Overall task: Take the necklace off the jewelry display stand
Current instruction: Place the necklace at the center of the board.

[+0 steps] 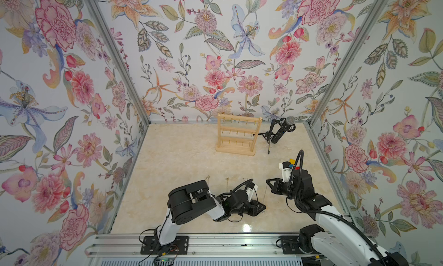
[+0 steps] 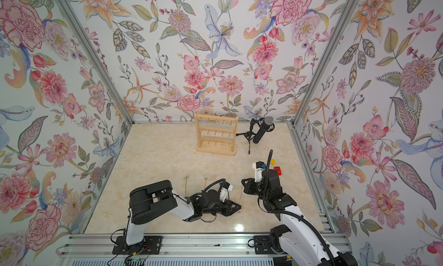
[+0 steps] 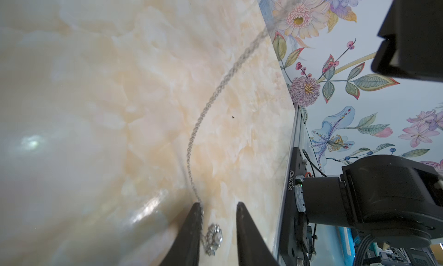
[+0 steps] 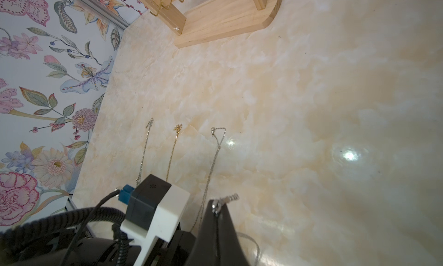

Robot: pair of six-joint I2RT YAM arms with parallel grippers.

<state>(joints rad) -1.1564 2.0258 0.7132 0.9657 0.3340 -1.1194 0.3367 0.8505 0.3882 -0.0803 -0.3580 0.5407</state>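
Observation:
The light wooden jewelry display stand (image 1: 237, 135) (image 2: 217, 135) stands at the back of the table, and I see no chain on its pegs. A silver necklace (image 3: 203, 109) stretches between my two grippers low over the marble table. My right gripper (image 4: 217, 206) (image 1: 268, 181) is shut on its clasp end. Its pearl-and-crystal pendant (image 3: 214, 238) lies on the table between the parted fingers of my left gripper (image 3: 218, 205) (image 1: 262, 208). The chain brushes one finger (image 3: 191, 228). In both top views the necklace is a faint line (image 1: 265, 193) (image 2: 240, 193).
Three other necklaces (image 4: 145, 152) (image 4: 173, 152) (image 4: 211, 166) lie straight and side by side on the table partly under my left arm. A black microphone on a tripod (image 1: 282, 129) stands right of the stand. Red and yellow blocks (image 2: 278, 169) sit behind my right arm.

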